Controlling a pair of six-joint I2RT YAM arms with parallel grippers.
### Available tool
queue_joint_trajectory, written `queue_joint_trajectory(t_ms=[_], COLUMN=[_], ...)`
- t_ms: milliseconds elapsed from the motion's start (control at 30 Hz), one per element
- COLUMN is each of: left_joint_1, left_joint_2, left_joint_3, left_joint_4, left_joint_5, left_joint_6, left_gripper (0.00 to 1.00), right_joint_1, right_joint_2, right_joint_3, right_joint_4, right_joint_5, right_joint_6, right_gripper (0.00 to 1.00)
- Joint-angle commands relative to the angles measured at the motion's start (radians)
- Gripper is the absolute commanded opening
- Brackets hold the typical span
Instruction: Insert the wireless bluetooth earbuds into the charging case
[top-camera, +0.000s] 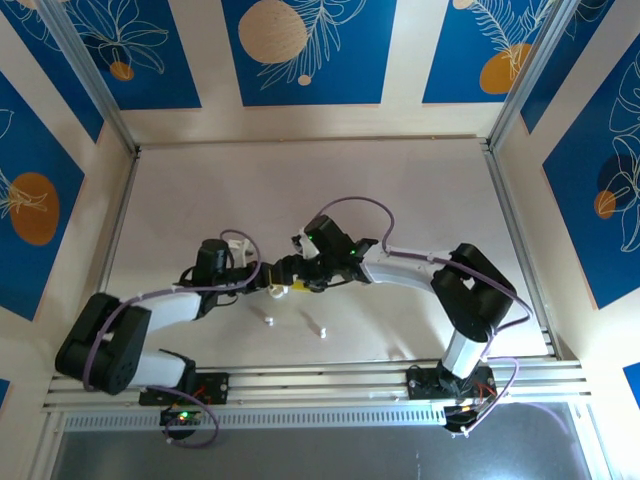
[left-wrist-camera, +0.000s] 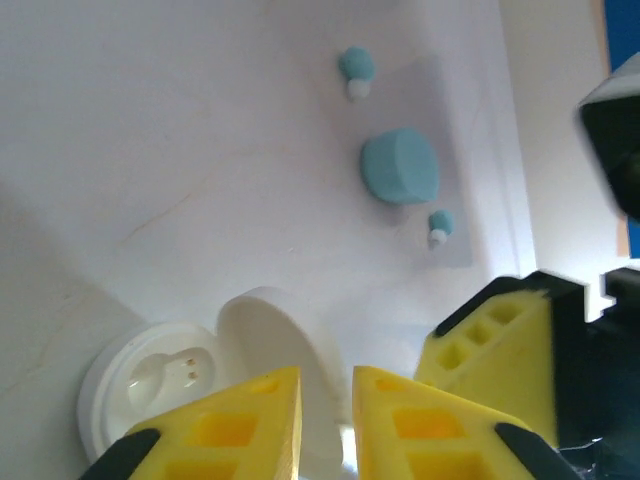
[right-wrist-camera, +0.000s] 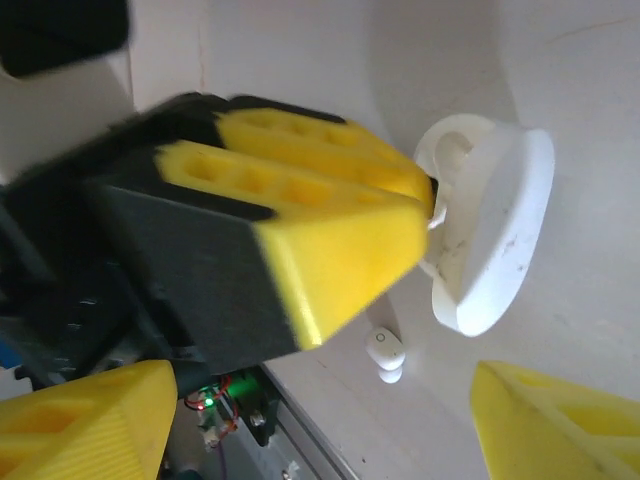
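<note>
Overhead, the arms (top-camera: 400, 268) meet mid-desk (top-camera: 420, 190); two white earbuds (top-camera: 270, 321) lie loose on the side nearer the bases, apart from each other. Left wrist: white case (left-wrist-camera: 150, 385) open, lid (left-wrist-camera: 275, 335) up. Left claw (left-wrist-camera: 328, 385) is narrowly parted, probably at the lid's edge; can't tell if it grips. Blue case (left-wrist-camera: 398, 166) is shut, with blue buds (left-wrist-camera: 355, 70) either side. Right wrist: right claw (right-wrist-camera: 325, 385) gapes wide, holding nothing, one white earbud on the desk beneath.
</note>
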Motion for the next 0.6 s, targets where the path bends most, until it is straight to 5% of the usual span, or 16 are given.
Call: queue_joint_trajectory(t_ms=[0, 300, 567], left_joint_1=[0.016, 0.050, 0.079], left_joint_2=[-0.113, -0.401, -0.462], left_joint_3=[-0.028, -0.075, -0.081], left_joint_4=[-0.089, -0.291, -0.359], left_joint_5=[-0.099, -0.315, -0.367], left_joint_6=[0.033, 0.059, 0.055], left_gripper=[0.34, 0.99, 1.00], right_joint_1=[0.031, 0.141, 0.182], right_joint_2=[-0.024, 0.020, 0.107], right_joint_3=[0.012, 0.112, 0.207], right_joint_4=[-0.115, -0.342, -0.447], right_joint_5=[0.092, 0.342, 0.474], right_joint_6=[-0.067, -0.163, -0.190], right_gripper=[0.75, 0.70, 0.67])
